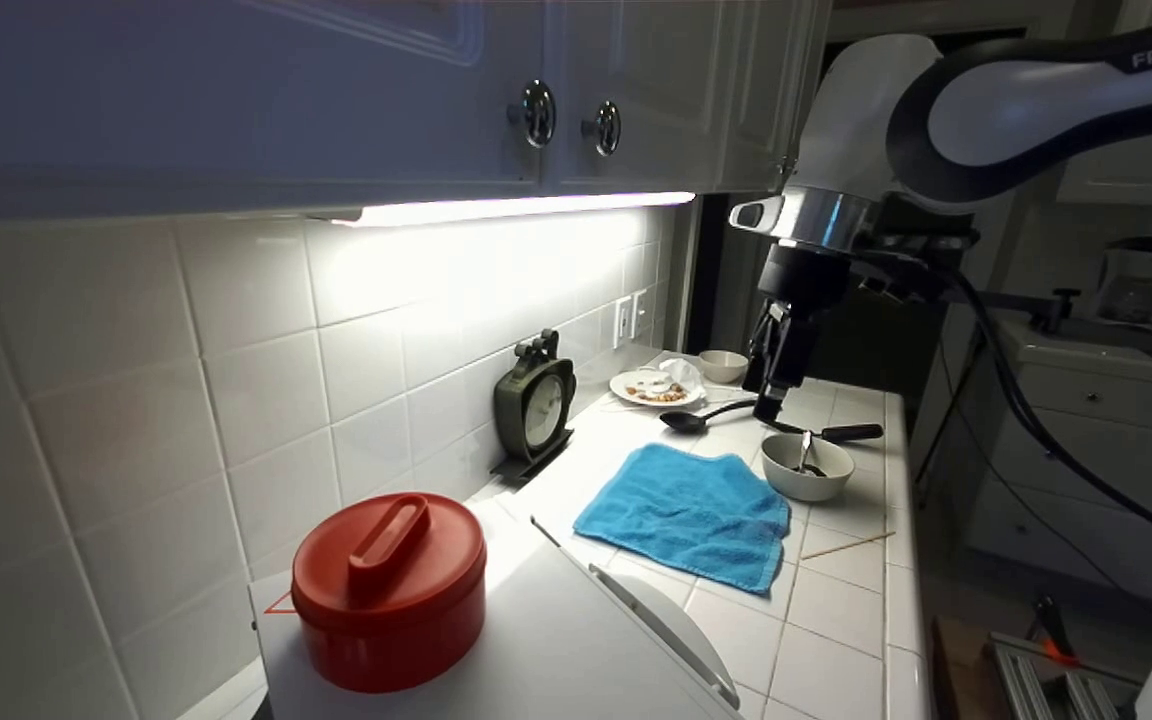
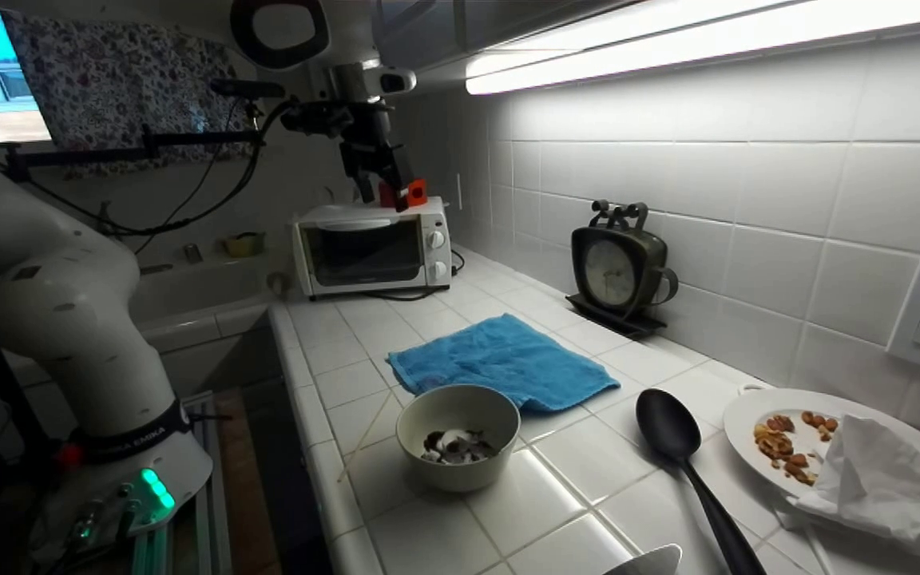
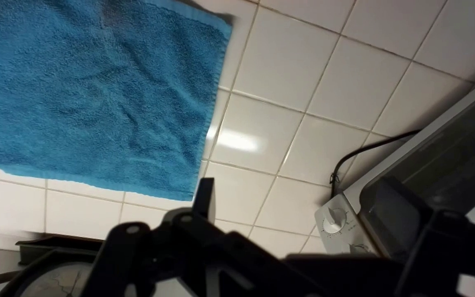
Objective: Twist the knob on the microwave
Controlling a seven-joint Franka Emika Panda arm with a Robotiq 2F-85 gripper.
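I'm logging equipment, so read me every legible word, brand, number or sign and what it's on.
"FRANK", cut off at the edge: robot arm.
"EMIKA", preceding letters unclear: black band low on robot arm.
Too small or blurred to read: markings around the oven knob and on the round dial.

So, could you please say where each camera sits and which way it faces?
An exterior view near the bowl faces the toaster oven; arm, pincer left.
An exterior view behind that oven overlooks the red pot; arm, pincer right.
The wrist view, overhead, looks down at towel and knob; fingers at bottom.
Both exterior views share that towel.
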